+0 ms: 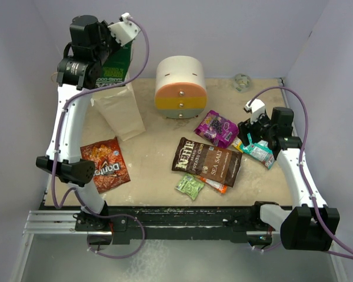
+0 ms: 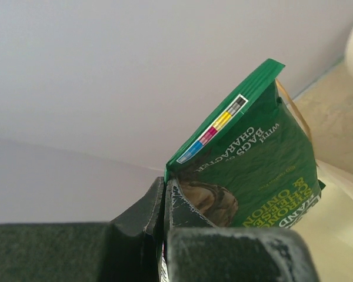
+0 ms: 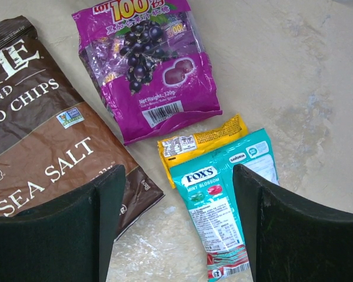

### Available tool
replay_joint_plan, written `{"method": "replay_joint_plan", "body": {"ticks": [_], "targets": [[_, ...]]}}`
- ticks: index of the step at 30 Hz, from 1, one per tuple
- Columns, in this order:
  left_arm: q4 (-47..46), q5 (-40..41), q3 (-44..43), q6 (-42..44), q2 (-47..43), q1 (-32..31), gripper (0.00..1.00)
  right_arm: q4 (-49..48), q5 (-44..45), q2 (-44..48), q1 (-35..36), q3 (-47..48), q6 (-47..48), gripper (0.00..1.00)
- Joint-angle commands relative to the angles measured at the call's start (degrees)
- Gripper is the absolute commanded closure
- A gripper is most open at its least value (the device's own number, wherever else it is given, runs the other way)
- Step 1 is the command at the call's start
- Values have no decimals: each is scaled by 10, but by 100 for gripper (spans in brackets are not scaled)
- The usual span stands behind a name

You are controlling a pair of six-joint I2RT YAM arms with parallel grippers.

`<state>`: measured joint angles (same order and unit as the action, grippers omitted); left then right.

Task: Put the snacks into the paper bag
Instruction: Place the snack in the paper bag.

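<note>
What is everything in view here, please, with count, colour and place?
green chip bag: one, green, far left, raised
paper bag: one, cream, left, beside it
Doritos packet: one, red-orange, near left
round container: one, white-pastel, far centre
purple packet: one, purple, centre-right
brown chip bag: one, brown, centre
small packet: one, lime-green, near centre
orange packet: one, orange, beside it
yellow packet: one, yellow, right
teal packet: one, teal, under right gripper
left gripper: shut on green chip bag
right gripper: open

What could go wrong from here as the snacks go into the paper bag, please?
The left gripper pinches the green packet only at one edge, so it may swing or slip and miss the paper bag.
The teal packet overlaps the yellow-orange packet under the open right gripper; a grasp might catch both or drag one.
</note>
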<state>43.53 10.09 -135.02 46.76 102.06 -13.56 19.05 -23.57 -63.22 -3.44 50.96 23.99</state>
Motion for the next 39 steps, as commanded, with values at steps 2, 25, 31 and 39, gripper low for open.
{"method": "replay_joint_plan", "body": {"ticks": [2, 25, 31, 39], "targets": [[2, -139, 18, 60, -63, -1, 100, -3, -13, 13, -2, 12, 7, 24], [21, -80, 156, -16, -108, 3, 100, 1, -21, 9, -1, 13, 9, 22], [-30, -85, 250, 8, -149, 3, 100, 2, -23, 8, -1, 14, 9, 21], [-110, -179, 370, 198, -207, 8, 100, 3, -25, 6, -1, 13, 9, 20]]}}
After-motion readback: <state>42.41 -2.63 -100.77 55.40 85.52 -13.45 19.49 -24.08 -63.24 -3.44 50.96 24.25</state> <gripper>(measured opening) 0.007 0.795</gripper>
